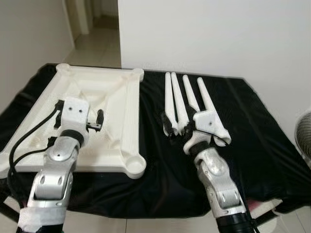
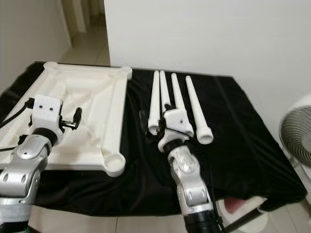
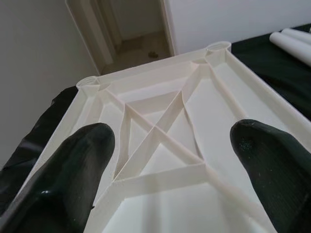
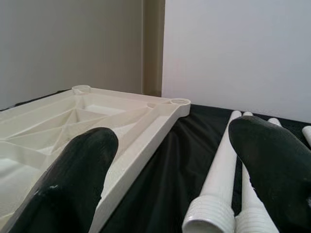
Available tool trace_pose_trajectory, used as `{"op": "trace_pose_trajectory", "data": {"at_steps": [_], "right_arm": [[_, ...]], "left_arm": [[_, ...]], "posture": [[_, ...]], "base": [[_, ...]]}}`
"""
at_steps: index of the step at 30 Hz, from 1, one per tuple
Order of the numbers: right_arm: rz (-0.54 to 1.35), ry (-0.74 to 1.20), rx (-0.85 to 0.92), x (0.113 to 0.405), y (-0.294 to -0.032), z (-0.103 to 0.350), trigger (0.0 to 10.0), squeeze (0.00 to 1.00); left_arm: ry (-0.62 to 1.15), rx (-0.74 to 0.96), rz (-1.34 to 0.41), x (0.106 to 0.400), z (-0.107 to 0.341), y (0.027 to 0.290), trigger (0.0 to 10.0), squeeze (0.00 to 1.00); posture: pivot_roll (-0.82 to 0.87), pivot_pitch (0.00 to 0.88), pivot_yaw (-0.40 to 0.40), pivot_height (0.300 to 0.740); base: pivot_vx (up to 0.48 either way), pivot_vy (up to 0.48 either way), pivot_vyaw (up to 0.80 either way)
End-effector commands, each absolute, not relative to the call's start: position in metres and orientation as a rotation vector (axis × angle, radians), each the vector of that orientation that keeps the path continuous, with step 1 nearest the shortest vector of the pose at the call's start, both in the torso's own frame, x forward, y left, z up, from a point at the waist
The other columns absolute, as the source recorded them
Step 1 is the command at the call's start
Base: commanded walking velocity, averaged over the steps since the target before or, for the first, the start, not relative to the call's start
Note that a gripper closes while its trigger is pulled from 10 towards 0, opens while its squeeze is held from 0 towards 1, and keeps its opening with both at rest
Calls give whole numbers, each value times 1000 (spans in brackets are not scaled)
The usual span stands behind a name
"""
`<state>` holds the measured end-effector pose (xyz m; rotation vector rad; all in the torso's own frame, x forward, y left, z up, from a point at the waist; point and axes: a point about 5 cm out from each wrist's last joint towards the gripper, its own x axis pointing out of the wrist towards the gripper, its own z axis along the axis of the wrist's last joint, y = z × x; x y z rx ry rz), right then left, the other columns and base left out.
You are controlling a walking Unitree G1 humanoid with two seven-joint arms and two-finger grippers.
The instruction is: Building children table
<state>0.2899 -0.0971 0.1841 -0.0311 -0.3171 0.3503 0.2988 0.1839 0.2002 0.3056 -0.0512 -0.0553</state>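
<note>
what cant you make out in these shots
- Near ends of the middle table legs: head views, behind the right tool.
- Tabletop near left corner: left eye view, covered by the left arm.
- Fan: right eye view, cut by the frame edge.

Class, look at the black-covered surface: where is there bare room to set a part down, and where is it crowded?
Free: the black cloth right of the four white legs, toward the fan; also the front strip before the tabletop. Crowded: the narrow gap between tabletop and legs, where the right claw hovers.

Home: tiled hallway point(image 1: 99, 46), doorway point(image 3: 141, 24), white walls, floor fan point(image 2: 297, 138).
</note>
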Motion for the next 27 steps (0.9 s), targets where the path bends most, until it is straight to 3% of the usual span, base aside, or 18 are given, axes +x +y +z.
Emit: {"op": "trace_pose_trajectory", "data": {"at_steps": [1, 27], "right_arm": [[331, -306, -34, 291, -103, 182, 10000, 0], [340, -308, -33, 291, -101, 182, 10000, 0]], "left_arm": [[-35, 309, 6, 300, 197, 183, 10000, 0], [-77, 316, -19, 300, 202, 179, 10000, 0]], "posture": [[45, 0, -41, 740], [46, 0, -36, 740]], "base": [[0, 480, 0], [0, 31, 0]]}}
